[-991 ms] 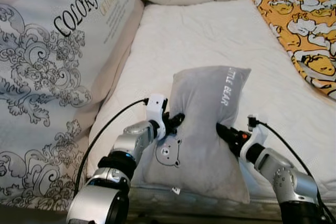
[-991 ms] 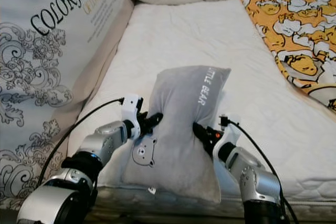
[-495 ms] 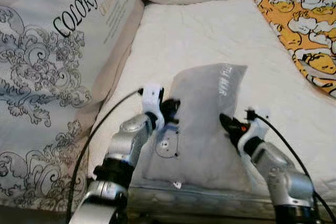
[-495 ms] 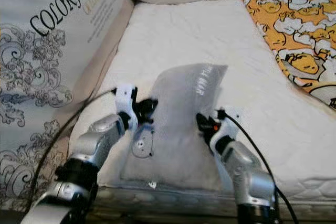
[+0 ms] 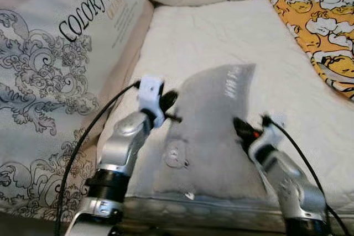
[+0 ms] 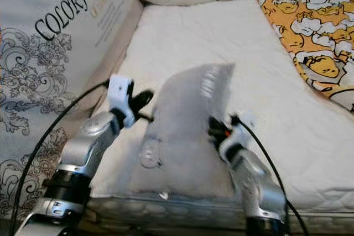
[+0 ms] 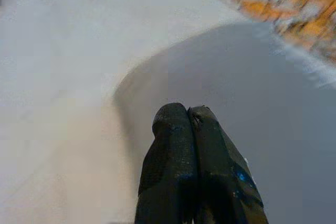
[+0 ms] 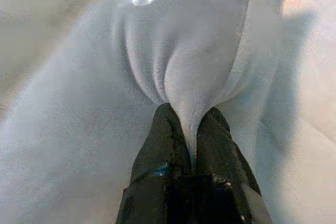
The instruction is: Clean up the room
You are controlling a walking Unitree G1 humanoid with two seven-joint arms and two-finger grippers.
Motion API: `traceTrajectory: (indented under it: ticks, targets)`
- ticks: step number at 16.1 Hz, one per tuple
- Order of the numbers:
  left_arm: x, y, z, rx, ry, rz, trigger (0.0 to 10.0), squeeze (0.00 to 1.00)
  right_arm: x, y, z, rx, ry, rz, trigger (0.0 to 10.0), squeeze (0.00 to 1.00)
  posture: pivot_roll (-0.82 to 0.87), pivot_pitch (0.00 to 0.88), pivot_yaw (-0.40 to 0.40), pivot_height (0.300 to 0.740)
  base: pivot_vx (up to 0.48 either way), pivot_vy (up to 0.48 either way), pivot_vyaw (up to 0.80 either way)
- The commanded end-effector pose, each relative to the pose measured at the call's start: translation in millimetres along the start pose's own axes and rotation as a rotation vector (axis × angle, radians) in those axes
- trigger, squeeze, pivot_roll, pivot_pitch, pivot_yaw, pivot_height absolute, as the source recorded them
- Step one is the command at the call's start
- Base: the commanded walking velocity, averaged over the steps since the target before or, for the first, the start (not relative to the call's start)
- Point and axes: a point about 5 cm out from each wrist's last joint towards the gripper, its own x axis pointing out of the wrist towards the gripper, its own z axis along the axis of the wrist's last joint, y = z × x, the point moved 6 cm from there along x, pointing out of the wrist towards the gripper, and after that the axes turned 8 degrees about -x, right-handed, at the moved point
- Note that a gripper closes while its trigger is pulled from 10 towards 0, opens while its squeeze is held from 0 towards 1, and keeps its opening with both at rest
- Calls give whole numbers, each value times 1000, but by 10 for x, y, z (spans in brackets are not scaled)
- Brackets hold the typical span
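Grey pillow (image 5: 213,125) lies at the near edge of the white bed (image 5: 221,42), about as high as a second ago, when both grippers pinched its sides. Now the left gripper (image 5: 176,118) has let go and sits just beside the pillow's left edge, fingers pressed together on nothing, while the right gripper (image 8: 188,124) still clamps a fold of its right side; an orange patterned blanket (image 5: 326,26) covers the bed's far right

Grey pillow (image 5: 213,120) on white mattress (image 5: 199,37)
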Motion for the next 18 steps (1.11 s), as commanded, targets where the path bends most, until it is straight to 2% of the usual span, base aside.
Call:
traceTrajectory:
  ticks: [1,2,3,4,5,6,7,9,10,11,12,13,14,15,18]
  targets:
    - [1,54,-88,21,37,21,9922,0,-8,-54,-134,-17,51,-25,0,0,-68,0,165,740,0,0,0]
    - [26,24,-198,4,72,-4,10000,0,-39,-196,-297,-27,119,-67,0,0,-88,0,172,740,0,0,0]
    - [78,-35,-405,-40,124,-42,10000,667,-132,-465,-579,-44,233,-140,0,0,-90,0,166,740,0,0,0]
    - [92,-57,-467,-74,140,-52,10000,1000,-166,-542,-651,-47,262,-160,0,0,-91,0,164,740,0,0,0]
    - [124,-90,-517,-134,142,-67,10000,1000,-203,-607,-714,-50,287,-165,0,0,-95,0,153,740,0,0,0]
    - [130,-99,-526,-148,142,-71,10000,1000,-210,-619,-726,-51,291,-164,0,0,-95,0,153,740,0,0,0]
    - [169,-201,-439,-311,68,-146,10000,1000,-226,-636,-765,-68,310,-147,0,0,-118,0,140,740,0,0,0]
    - [207,-294,-443,-505,27,-225,10000,1000,-248,-674,-817,-91,333,-134,0,0,-132,0,131,740,0,0,0]
    - [219,-353,-457,-579,16,-258,10000,1000,-248,-674,-821,-91,332,-127,0,0,-145,0,128,740,0,0,0]
    - [219,-353,-457,-579,16,-258,10000,1000,-248,-674,-821,-91,332,-127,0,0,-145,0,128,740,0,0,0]
    - [232,-438,-438,-680,-2,-306,10000,1000,-236,-641,-806,-96,327,-112,0,0,-156,0,129,740,0,0,0]
    - [232,-438,-438,-680,-2,-306,10000,1000,-236,-641,-806,-96,327,-112,0,0,-156,0,129,740,0,0,0]
    - [248,-558,-465,-711,7,-349,10000,1000,-204,-600,-767,-103,314,-93,0,0,-163,0,135,740,0,0,0]
    - [263,-655,-531,-708,34,-364,10000,1000,-169,-559,-715,-105,297,-79,0,0,-162,0,134,740,0,0,0]
    - [277,-702,-601,-712,54,-366,10000,1000,-111,-481,-664,-105,280,-49,0,0,-155,0,132,740,0,0,0]
